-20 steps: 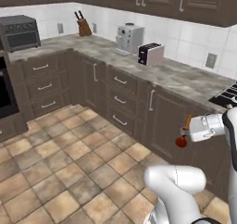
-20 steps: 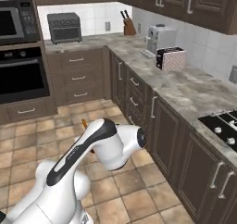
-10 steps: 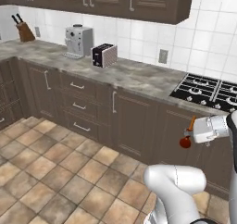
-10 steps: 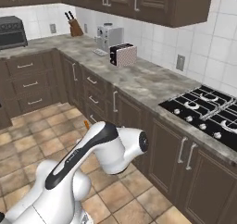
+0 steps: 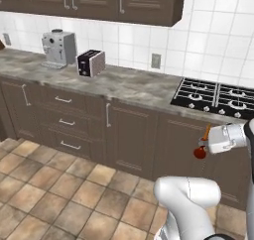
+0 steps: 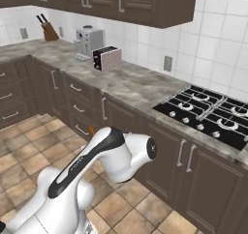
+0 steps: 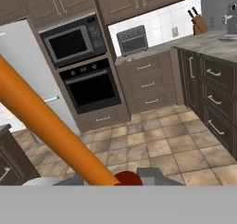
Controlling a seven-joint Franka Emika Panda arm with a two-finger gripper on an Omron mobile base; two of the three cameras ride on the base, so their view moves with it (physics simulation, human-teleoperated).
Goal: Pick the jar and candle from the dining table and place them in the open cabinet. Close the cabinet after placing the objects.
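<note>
Holding: tool point(image 5: 207, 141) clamped on the candle point(image 5: 206, 133), beside the hob point(image 5: 213, 96).
Candle: orange stick runs up-left from the tool; red-brown base point(image 7: 128, 178) cut off below.
Fingertips: hidden.

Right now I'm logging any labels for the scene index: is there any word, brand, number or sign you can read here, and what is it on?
None can be read.
Microwave: its control panel shows small marks, too blurred to read.
Coffee machine and toaster: no lettering shows.
Hob: knobs show, no legible markings.
Candle: plain orange, no label.
</note>
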